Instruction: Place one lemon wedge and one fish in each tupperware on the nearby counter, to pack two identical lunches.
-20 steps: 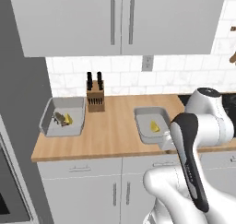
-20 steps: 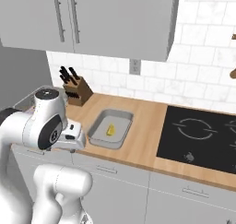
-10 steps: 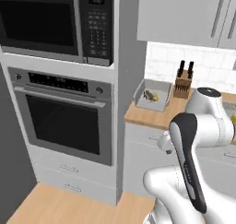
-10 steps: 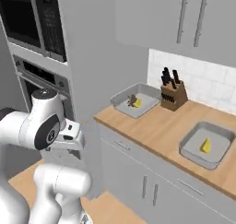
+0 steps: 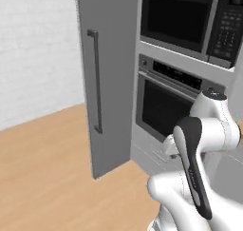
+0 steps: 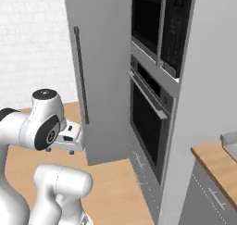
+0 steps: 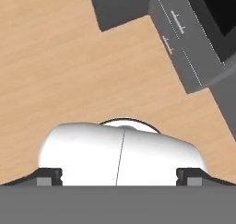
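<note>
Wood floor (image 7: 55,71) is stretching under my hand camera beside the oven (image 5: 163,109); I'm seeing my end effector (image 7: 119,176) spread fully wide, gripping and touching nothing.

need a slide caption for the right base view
White arm folded low before a tall grey cabinet door and built-in wall oven, counter corner at right.

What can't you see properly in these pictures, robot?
- The counter: the right base view's right edge cuts it off, leaving one corner.
- The grey tray on it: the same edge cuts it, hiding its inside.
- The microwave: the left base view's top edge crops it.
</note>
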Controlling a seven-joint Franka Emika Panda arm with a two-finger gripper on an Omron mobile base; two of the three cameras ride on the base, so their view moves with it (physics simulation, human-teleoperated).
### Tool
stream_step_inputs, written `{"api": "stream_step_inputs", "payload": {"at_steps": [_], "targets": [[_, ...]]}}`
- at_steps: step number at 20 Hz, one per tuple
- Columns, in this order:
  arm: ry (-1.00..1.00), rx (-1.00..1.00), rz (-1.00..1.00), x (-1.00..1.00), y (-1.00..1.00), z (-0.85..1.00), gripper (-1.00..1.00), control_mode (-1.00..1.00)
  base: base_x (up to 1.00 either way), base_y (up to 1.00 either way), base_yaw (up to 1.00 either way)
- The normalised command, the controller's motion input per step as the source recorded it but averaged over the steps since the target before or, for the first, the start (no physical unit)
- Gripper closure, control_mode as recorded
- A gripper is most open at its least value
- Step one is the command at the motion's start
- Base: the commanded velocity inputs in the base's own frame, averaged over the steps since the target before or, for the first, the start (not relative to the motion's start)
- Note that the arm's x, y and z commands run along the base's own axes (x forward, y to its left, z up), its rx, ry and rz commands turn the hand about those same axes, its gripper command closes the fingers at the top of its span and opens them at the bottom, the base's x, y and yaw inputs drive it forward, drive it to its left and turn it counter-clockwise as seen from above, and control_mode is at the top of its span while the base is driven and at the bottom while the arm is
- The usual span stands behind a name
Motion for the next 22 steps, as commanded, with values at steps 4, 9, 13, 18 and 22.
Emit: {"api": "stream_step_inputs", "payload": {"at_steps": [4,9,13,18,22], "targets": [[0.00,0.00,0.00,0.00,0.00,0.00,-1.00,1.00,0.20,0.61,0.87],[0.00,0.00,0.00,0.00,0.00,0.00,-1.00,1.00,0.39,0.55,0.81],[0.00,0.00,0.00,0.00,0.00,0.00,-1.00,1.00,0.96,0.12,0.39],[0.00,0.00,0.00,0.00,0.00,0.00,-1.00,1.00,1.00,0.01,0.05],[0.00,0.00,0.00,0.00,0.00,0.00,-1.00,1.00,1.00,0.46,-0.01]]}}
